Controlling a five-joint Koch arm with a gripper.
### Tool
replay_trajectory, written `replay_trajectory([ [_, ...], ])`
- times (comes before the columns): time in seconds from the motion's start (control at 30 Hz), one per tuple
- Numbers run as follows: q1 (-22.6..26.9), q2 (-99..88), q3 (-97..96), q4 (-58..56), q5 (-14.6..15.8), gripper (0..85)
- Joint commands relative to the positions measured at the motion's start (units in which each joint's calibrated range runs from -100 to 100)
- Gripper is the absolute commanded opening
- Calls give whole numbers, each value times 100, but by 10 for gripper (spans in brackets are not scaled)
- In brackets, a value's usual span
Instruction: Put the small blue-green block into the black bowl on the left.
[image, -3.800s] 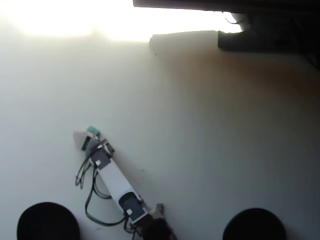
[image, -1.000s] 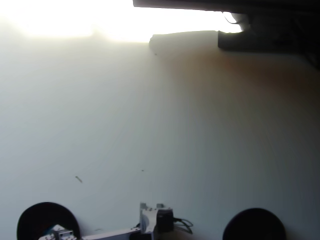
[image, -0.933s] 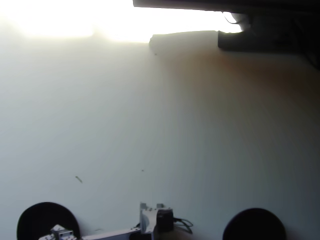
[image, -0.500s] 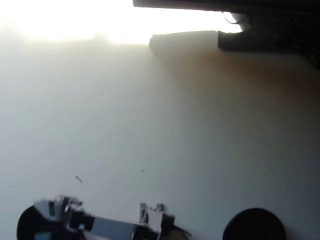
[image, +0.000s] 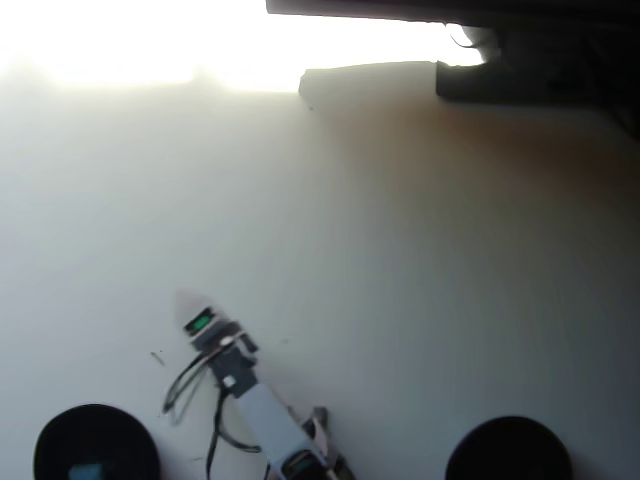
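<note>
Two black bowls sit at the bottom edge, and the small blue-green block (image: 86, 471) already lies in the black bowl (image: 95, 432) on the left. Our hand (image: 190, 303) is over the bare desk (image: 400, 280); can't tell its jaw state. We'd say just park it.

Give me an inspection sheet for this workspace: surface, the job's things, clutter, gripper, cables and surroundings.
Surface: white table, glare washing out the top left.
Job's things: small blue-green block lies inside the left black bowl; a second black bowl at lower right.
Clutter: a tiny speck near the arm.
Gripper: gripper over bare table, apart from both bowls; jaw state unclear.
Cables: black wires looping beside the arm.
Surroundings: dark objects along the top right edge.
</note>
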Motion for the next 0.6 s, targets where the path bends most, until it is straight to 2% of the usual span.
replay_trajectory([
  [0.0, -352, -428, -577, 1371, 0, 433],
  [0.23, -708, -1468, -3275, 4144, 0, 436],
  [0.3, -860, -1650, -3895, 4882, 0, 482],
  [0.57, -2164, -589, -4708, 5522, -24, 495],
])
